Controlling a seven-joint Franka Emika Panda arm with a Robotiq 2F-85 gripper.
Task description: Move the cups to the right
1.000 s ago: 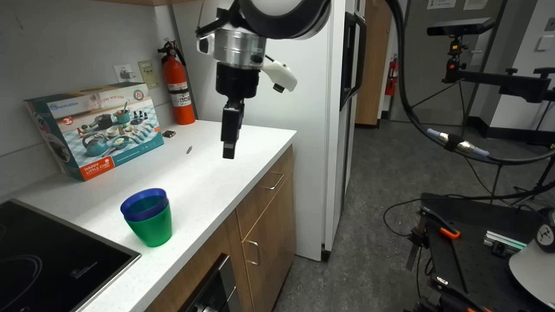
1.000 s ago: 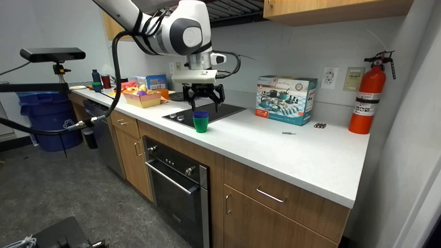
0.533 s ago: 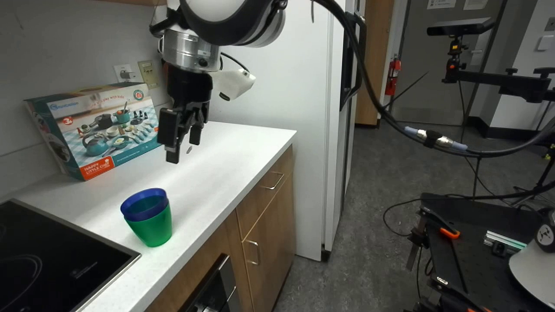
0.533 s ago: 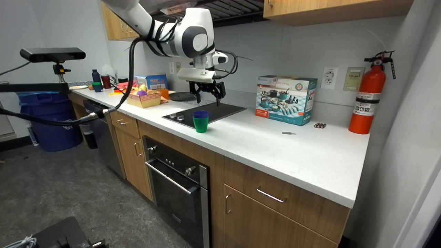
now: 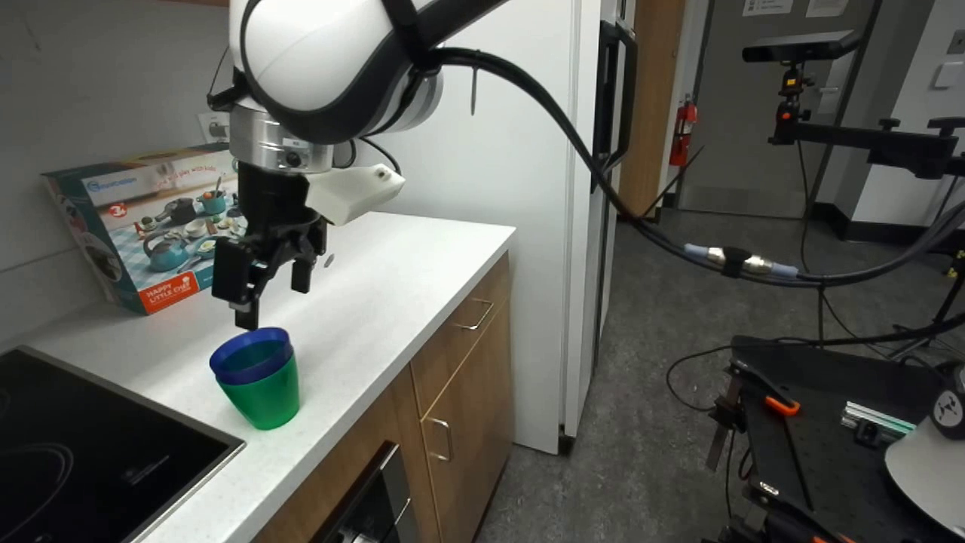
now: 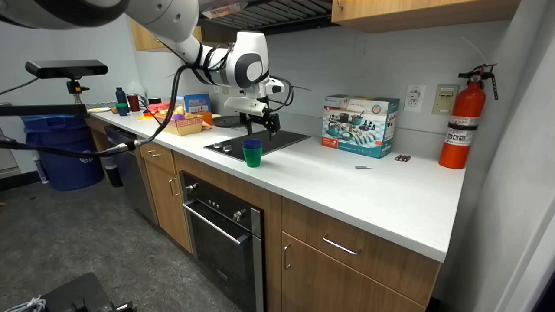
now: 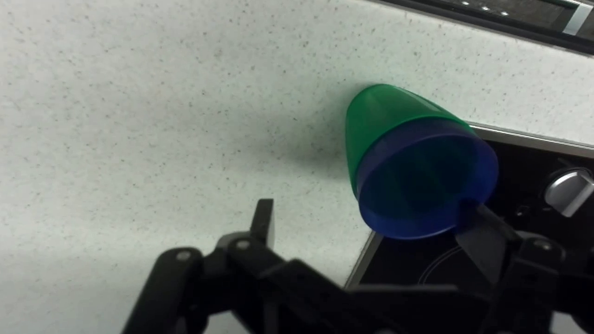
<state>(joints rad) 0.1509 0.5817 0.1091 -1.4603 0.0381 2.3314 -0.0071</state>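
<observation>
A blue cup (image 5: 252,360) is nested in a green cup (image 5: 265,400); they stand upright on the white counter beside the cooktop. The blue cup (image 6: 253,143) and green cup (image 6: 253,158) also show in an exterior view. My gripper (image 5: 274,303) is open and empty, just above and behind the cups; it also shows in an exterior view (image 6: 260,132). In the wrist view, the open gripper (image 7: 368,207) has one finger left of the cups and the other overlapping the rim of the blue cup (image 7: 422,178). I cannot tell whether that finger touches it. The green cup (image 7: 383,109) lies beyond.
The black cooktop (image 6: 279,141) borders the cups. A toy-kitchen box (image 6: 357,125) stands against the wall. A red fire extinguisher (image 6: 464,121), several small batteries (image 6: 403,158) and a thin tool (image 6: 362,167) are farther along the counter (image 6: 355,199). A basket (image 6: 180,125) stands at the far end.
My gripper has come down and closer to the cups, swinging to the left in an exterior view, and has turned so both fingers show there. The cups have not moved.
</observation>
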